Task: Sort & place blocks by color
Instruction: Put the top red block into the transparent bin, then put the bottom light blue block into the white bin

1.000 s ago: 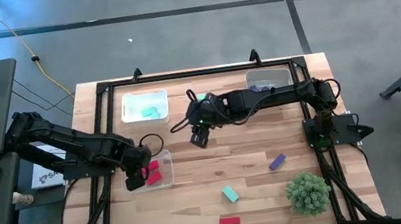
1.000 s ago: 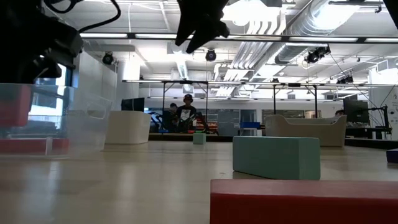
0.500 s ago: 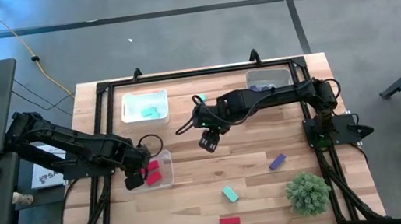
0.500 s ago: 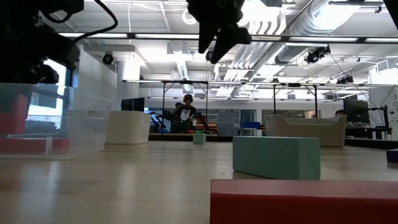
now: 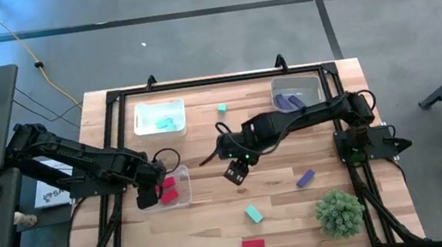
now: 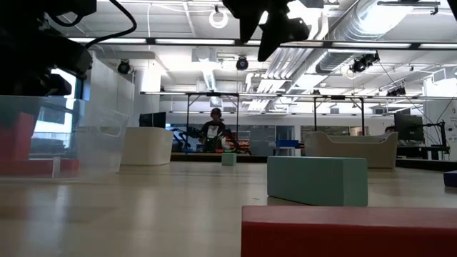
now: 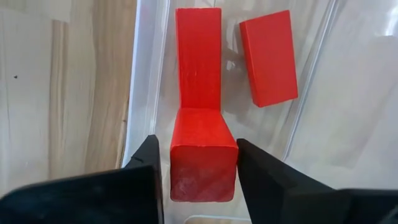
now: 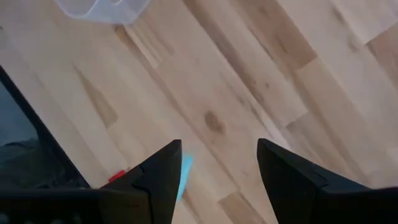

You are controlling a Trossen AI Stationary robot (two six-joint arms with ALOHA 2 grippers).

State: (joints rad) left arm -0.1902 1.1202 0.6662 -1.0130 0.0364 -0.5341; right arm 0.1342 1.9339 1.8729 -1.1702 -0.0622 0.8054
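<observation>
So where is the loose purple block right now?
In the high view the purple block lies on the bare table on the right arm's side, just above the spiky green plant and right of the open right gripper.

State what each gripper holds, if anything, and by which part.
The left gripper holds nothing and is opening over the red blocks in the clear plastic tray. The right gripper is open, holding nothing.
</observation>
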